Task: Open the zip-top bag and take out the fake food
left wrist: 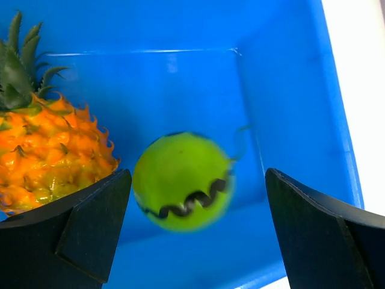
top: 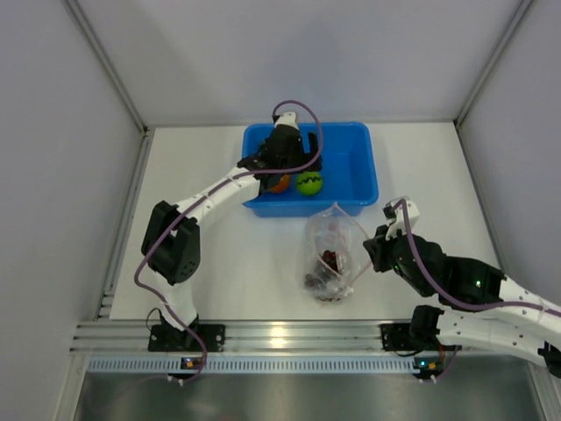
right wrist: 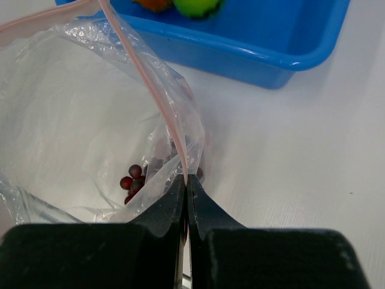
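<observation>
Clamping right fingers (right wrist: pixel 161 214) pinch the zip-top bag (right wrist: pixel 90 108); spread left fingers (left wrist: pixel 90 223) flank green fruit (left wrist: pixel 180 180).

pineapple (left wrist: pixel 51 153) cut by left edge, green fruit (left wrist: pixel 180 180) seemingly blurred

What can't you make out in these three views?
Top view: pineapple mostly covered by the left arm.
Right wrist view: grape bunch veiled by the crinkled zip-top bag and the right gripper.
Left wrist view: green fruit blurred, so its markings are unclear.
</observation>
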You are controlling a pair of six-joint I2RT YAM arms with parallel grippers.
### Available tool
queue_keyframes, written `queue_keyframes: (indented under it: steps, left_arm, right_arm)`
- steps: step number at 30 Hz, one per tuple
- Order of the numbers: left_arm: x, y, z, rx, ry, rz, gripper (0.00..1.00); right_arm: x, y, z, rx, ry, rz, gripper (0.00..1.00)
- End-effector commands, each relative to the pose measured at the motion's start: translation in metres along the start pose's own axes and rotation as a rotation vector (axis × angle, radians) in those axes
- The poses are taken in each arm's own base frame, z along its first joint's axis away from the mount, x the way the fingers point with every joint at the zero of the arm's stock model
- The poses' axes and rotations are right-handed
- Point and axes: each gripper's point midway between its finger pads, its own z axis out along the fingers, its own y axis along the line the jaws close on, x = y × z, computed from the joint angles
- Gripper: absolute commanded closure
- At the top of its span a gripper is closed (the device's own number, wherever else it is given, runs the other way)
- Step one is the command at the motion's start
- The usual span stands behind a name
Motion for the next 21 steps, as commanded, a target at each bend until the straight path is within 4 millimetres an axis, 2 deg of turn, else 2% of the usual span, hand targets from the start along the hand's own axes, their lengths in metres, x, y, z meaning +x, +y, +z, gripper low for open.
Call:
queue_keyframes:
  steps: [1, 7, 8, 10, 11, 12, 13, 14, 16, 17, 19, 20, 21]
  left_arm:
    - [-0.047, -0.030, -0.024, 0.097, -0.109, 0.001, 0.02]
    - [-0.078, -0.039, -0.070, 0.144, -0.184, 0.004, 0.02]
    - [-0.087, -0.041, -0.086, 0.156, -0.203, -0.001, 0.02]
    - [-0.086, -0.043, -0.101, 0.183, -0.197, -0.004, 0.02]
    - [-0.095, -0.049, -0.121, 0.216, -0.221, -0.019, 0.02]
    - [-0.087, -0.051, -0.127, 0.248, -0.198, -0.016, 0.02]
    - [-0.088, -0.053, -0.135, 0.266, -0.202, -0.018, 0.02]
    - [-0.092, -0.056, -0.153, 0.294, -0.218, -0.023, 0.02]
    - [-0.083, -0.055, -0.164, 0.302, -0.205, -0.020, 0.02]
    - [-0.088, -0.055, -0.178, 0.315, -0.222, -0.028, 0.02]
    - [-0.080, -0.055, -0.191, 0.327, -0.203, -0.026, 0.04]
    - [-0.085, -0.057, -0.206, 0.347, -0.220, -0.038, 0.05]
    - [-0.083, -0.059, -0.213, 0.360, -0.218, -0.036, 0.06]
  right_arm:
    - [-0.019, -0.003, -0.011, 0.001, -0.044, 0.048, 1.00]
    - [-0.032, -0.001, -0.013, 0.006, -0.058, 0.039, 1.00]
    - [-0.034, -0.001, -0.013, 0.010, -0.063, 0.038, 1.00]
    - [-0.040, 0.000, -0.013, 0.019, -0.069, 0.040, 1.00]
    - [-0.041, 0.000, -0.012, 0.024, -0.060, 0.030, 1.00]
    - [-0.046, 0.000, -0.013, 0.032, -0.064, 0.031, 1.00]
    - [-0.046, 0.003, -0.009, 0.044, -0.050, 0.018, 1.00]
    - [-0.047, 0.004, -0.008, 0.050, -0.044, 0.012, 1.00]
    - [-0.054, 0.009, -0.004, 0.062, -0.037, 0.004, 1.00]
    - [-0.056, 0.011, -0.003, 0.062, -0.034, 0.001, 1.00]
    - [-0.064, 0.017, 0.001, 0.066, -0.036, -0.001, 1.00]
    - [-0.067, 0.019, 0.002, 0.070, -0.039, 0.000, 1.00]
    - [-0.074, 0.022, 0.001, 0.069, -0.047, 0.006, 1.00]
